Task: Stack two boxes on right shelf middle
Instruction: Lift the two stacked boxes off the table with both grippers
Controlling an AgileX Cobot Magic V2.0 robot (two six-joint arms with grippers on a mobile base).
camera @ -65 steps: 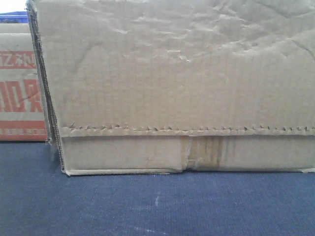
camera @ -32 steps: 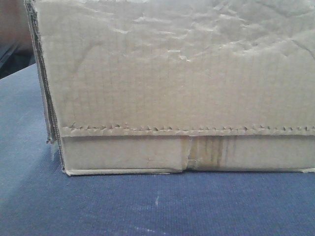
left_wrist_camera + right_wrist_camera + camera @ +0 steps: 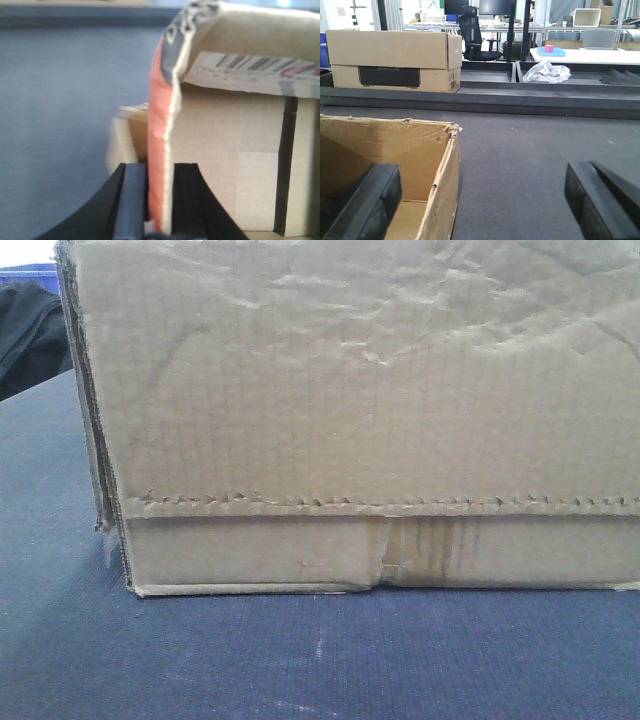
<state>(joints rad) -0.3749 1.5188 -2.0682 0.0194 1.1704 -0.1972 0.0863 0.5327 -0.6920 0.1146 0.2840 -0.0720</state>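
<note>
Left hand [image 3: 160, 172] pinches red-printed box flap [image 3: 160, 100] — right hand [image 3: 480, 192] spread wide, 1 finger w/in open box [image 3: 395, 145].

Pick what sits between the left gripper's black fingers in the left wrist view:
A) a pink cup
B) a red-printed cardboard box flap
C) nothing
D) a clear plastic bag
B: the left gripper has its two black fingers pressed against either side of the red-printed cardboard flap.
</note>
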